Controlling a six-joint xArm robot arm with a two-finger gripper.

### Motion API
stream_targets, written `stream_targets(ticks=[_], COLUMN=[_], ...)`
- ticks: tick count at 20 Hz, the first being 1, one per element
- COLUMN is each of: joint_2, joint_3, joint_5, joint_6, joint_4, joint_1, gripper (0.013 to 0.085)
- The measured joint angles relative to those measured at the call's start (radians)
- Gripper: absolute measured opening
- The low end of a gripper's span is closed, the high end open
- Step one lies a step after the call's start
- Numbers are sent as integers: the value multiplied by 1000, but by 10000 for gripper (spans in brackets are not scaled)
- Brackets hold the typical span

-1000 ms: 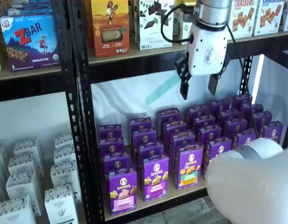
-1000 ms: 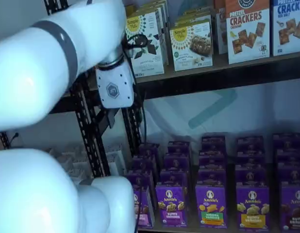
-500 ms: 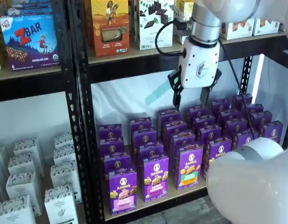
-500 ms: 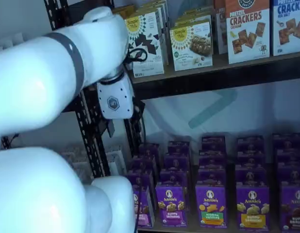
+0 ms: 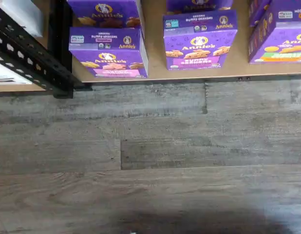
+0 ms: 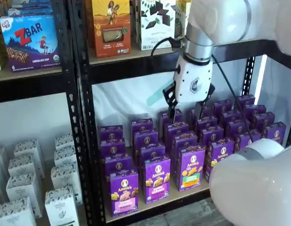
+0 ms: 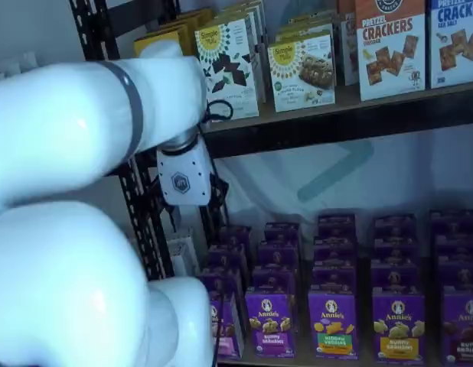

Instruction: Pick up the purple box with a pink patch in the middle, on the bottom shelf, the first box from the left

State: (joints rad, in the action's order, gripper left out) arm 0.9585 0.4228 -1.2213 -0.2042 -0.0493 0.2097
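The purple box (image 6: 124, 193) with the pink patch stands at the front left corner of the bottom shelf (image 6: 160, 203), close to the black rack post (image 6: 85, 141). It also shows in the wrist view (image 5: 108, 51), seen from above at the board's edge (image 5: 155, 66). In a shelf view the box (image 7: 226, 330) is partly hidden by my arm. My gripper (image 6: 187, 109) hangs above the rear middle rows of purple boxes, up and to the right of that box. It is open and empty. In a shelf view only its white body (image 7: 183, 180) shows clearly.
Several like purple boxes fill the shelf, among them one with a green patch (image 6: 191, 168). White boxes (image 6: 23, 188) stand in the left bay. The upper shelf (image 6: 136, 52) holds snack boxes. Grey wood floor (image 5: 150, 156) lies before the rack. My white arm links (image 7: 68, 290) block much of the view.
My gripper has moved left and down, from just under the upper shelf towards the purple boxes. It stays open. The boxes have not moved.
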Motion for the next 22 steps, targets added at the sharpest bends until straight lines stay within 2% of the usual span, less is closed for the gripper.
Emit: stream_targets(ticks=[4, 7, 11, 17, 22], joint_2=[-37, -59, -111, -202, -276], joint_3=[-28, -50, -66, -74, -77], joint_5=[51, 97, 146, 213, 277], joint_6=[-27, 0, 0, -42, -56], joint_4=[13, -38, -51, -16, -9], joint_1=[25, 19, 29, 59, 73], gripper=[850, 850, 850, 850, 850])
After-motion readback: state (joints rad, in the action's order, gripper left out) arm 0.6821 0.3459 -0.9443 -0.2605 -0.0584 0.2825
